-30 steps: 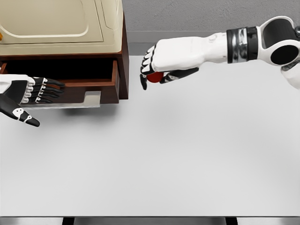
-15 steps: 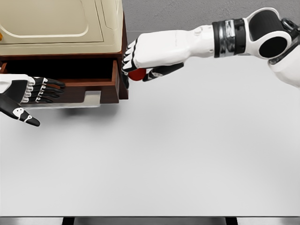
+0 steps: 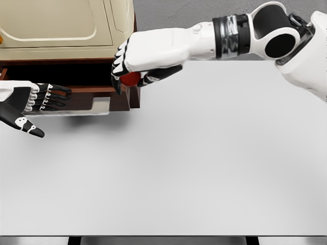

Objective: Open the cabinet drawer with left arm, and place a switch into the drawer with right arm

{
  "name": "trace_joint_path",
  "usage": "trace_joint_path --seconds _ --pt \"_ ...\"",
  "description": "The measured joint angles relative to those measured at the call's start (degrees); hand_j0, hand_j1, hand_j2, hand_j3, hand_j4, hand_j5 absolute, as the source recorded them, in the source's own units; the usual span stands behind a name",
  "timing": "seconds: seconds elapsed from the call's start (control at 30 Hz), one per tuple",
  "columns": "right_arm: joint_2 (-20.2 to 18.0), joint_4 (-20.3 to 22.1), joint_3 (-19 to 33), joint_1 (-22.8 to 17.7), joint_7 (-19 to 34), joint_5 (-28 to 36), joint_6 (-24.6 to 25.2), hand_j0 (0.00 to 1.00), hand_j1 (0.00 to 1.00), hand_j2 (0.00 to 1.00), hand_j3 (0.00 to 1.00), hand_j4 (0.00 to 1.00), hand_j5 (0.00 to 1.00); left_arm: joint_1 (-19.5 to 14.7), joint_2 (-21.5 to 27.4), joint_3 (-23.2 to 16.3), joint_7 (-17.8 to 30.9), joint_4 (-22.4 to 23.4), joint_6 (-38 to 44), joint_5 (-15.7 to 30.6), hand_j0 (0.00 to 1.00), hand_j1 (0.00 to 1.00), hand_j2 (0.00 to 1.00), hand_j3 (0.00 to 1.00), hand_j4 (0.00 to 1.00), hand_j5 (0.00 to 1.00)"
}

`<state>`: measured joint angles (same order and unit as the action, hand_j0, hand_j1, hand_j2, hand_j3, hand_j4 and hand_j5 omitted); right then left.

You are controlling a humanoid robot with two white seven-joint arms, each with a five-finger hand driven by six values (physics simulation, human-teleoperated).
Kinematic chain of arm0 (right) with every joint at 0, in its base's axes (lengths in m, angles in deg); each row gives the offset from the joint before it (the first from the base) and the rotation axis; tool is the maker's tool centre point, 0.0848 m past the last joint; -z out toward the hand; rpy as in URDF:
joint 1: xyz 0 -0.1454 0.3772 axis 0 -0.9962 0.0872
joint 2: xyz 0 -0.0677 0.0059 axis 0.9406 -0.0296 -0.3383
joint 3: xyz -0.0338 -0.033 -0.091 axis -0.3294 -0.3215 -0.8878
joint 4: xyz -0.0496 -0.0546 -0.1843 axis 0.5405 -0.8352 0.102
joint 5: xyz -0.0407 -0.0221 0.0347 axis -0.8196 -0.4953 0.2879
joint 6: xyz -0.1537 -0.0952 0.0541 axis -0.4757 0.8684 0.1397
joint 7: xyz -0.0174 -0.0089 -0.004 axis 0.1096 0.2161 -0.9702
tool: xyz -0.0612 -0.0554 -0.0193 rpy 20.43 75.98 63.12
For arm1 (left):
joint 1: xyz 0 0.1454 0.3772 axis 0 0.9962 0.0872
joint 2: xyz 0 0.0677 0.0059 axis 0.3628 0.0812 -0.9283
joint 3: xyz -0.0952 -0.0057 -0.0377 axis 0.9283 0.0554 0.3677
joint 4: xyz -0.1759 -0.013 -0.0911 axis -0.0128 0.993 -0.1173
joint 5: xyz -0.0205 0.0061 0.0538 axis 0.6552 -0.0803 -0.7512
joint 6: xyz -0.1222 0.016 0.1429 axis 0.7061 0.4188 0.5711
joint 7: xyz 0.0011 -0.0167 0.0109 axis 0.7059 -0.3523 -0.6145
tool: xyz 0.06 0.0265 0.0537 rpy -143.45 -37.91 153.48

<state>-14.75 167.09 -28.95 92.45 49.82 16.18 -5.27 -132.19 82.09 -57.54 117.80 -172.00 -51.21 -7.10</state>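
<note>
On the white counter (image 3: pixel 204 168), the brown wooden cabinet drawer (image 3: pixel 97 94) is seen pulled open. The small red switch (image 3: pixel 131 78) is grasped by the right hand (image 3: pixel 140 61) at the drawer's right end; lowering inside is called for next. The left hand (image 3: pixel 30 102) is held relaxed, empty.

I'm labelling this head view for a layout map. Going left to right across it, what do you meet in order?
Left hand → open drawer → red switch held in the right hand → right arm's dark elbow joint.
</note>
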Motion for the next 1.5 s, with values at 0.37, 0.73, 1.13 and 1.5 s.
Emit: trace_joint_path --seconds 0.37,0.73,1.13,1.5 --pt "5.21 -4.57 -0.54 0.79 0.0 0.01 1.65 0.51 0.51 0.51 0.51 0.51 0.51 -0.17 -0.27 0.06 -0.09 0.04 -0.09 -0.93 0.95 0.95 0.95 0.95 0.95 0.95" --pt "10.6 -12.46 -2.27 1.67 -0.01 -0.29 0.95 0.5 0.5 0.5 0.5 0.5 0.5 -0.17 -0.35 0.07 -0.32 0.01 -0.2 -1.21 0.94 0.94 0.94 0.94 0.94 0.94" --pt "14.56 -17.26 -3.53 2.81 -0.01 -0.71 0.8 0.5 0.5 0.5 0.5 0.5 0.5 -0.34 -0.46 0.44 0.01 0.0 0.34 -2.13 0.94 0.94 0.94 0.94 0.94 0.94" --pt "16.87 -21.84 -3.55 3.34 0.0 -1.71 0.33 0.57 0.57 0.57 0.57 0.57 0.57 -0.43 -0.42 0.97 0.12 0.04 0.49 -2.64 0.94 0.94 0.94 0.94 0.94 0.94"
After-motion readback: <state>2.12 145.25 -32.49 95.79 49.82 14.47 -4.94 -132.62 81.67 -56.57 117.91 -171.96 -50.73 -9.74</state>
